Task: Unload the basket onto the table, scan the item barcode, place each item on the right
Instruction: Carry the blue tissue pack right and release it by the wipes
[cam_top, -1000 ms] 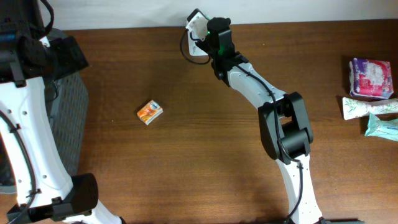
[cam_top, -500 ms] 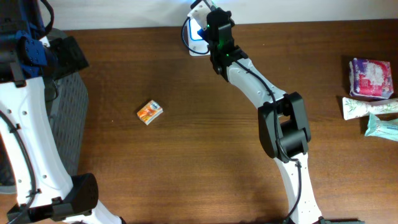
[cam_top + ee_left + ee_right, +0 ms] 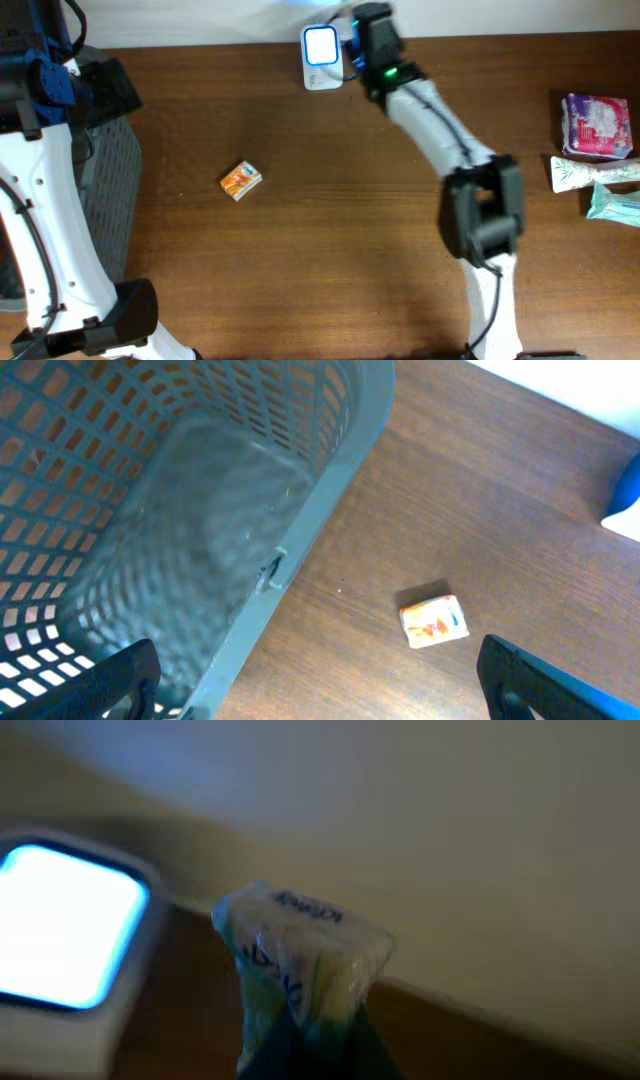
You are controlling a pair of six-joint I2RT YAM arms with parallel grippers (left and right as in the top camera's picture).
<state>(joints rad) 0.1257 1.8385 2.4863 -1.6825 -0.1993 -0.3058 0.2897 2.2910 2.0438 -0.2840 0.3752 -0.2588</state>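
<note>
While the right end effector [image 3: 364,38] pinches a tissue packet [image 3: 300,970] at the desk's [image 3: 350,250] far edge, the glowing scanner [image 3: 320,52] sits just beside it, toward the left edge. The packet's long axis points out from the fingers. The left end effector [image 3: 320,695] gapes wide, well apart, over the basket [image 3: 150,510].

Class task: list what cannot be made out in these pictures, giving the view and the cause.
1. Barcode on the green-and-white plastic-wrapped packet: right wrist view blurred; overhead, the right gripper covers the packet.
2. The pale teal packet: overhead, cut off by the right edge.
3. Print on the small orange carton: too small overhead.
</note>
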